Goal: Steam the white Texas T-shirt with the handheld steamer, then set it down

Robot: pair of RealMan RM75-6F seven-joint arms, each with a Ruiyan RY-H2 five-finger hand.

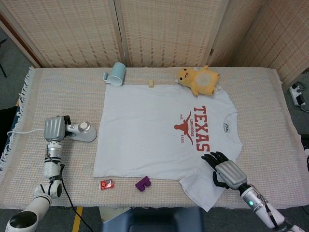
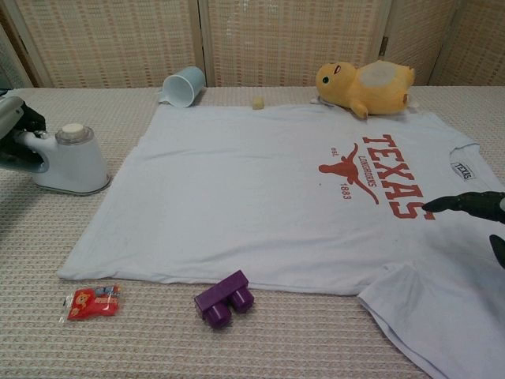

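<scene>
At the left edge of the table (image 1: 270,96), in the middle left of the head view, the left hand (image 1: 54,128) is letting go of the handle of the handheld steamer (image 1: 83,132). The fingers are opening around the handle, and the steamer body extends from the hand toward the right of the frame. The steamer stands with its flat base on the woven tablecloth (image 1: 58,92), just beside the left hem of the white Texas T-shirt (image 1: 159,130) but not on it. A white cord (image 1: 26,131) runs from the hand area toward the left border of the table. In the chest view only a small part of the left hand (image 2: 16,118) shows at the left edge, and the steamer (image 2: 69,160) stands upright on the cloth there, apart from the shirt (image 2: 260,189).

The T-shirt lies flat in the centre of the table, with the red print in its right half. The right hand (image 1: 226,170) is in the lower right of the head view, over the sleeve and lower edge of the shirt. Its dark fingers are spread and hold nothing. I cannot tell if they touch the cloth of the shirt.

At the upper edge of the shirt there are a light blue cup (image 1: 116,73) lying on its side, a small beige block (image 1: 151,84) and a yellow plush toy (image 1: 199,79), which touches the shirt. Below the shirt, near the lower edge of the table, lie a purple toy brick (image 1: 143,183) and a small red packet (image 1: 107,184).
</scene>
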